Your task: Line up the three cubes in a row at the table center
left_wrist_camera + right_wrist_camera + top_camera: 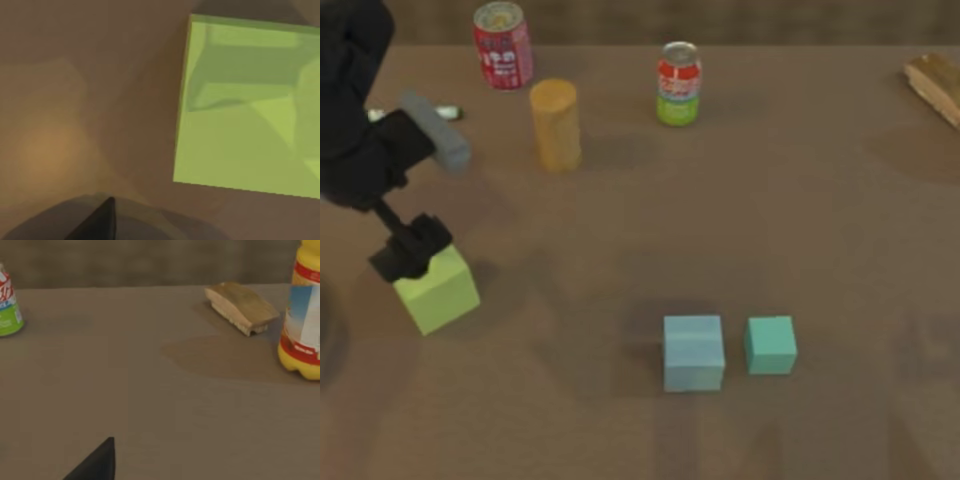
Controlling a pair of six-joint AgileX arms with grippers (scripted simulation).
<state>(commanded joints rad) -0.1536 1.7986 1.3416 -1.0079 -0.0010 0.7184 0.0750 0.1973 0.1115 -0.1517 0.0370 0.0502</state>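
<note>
While the brown tabletop (800, 200) spreads wide under an AgileX pair, the left arm reaches in from the top view's left, its claw (412, 248) poised at the far-left edge of the yellow-green cube (440, 290). Whether that claw is clenched on the cube or released cannot be told; the left wrist view shows only the cube's top face close beneath, slightly off to one side. Well to the right of the yellow-green cube, near the tabletop's centre, sit the pale light-blue cube (694, 352) and, just beside it on its right with a narrow gap, the small teal-green cube (770, 345), already in line. The coming move likely turns on this: the big cube lies directly under the left claw, and its open slot lies left of the blue one. The right arm is out of the top view, parked.
</note>
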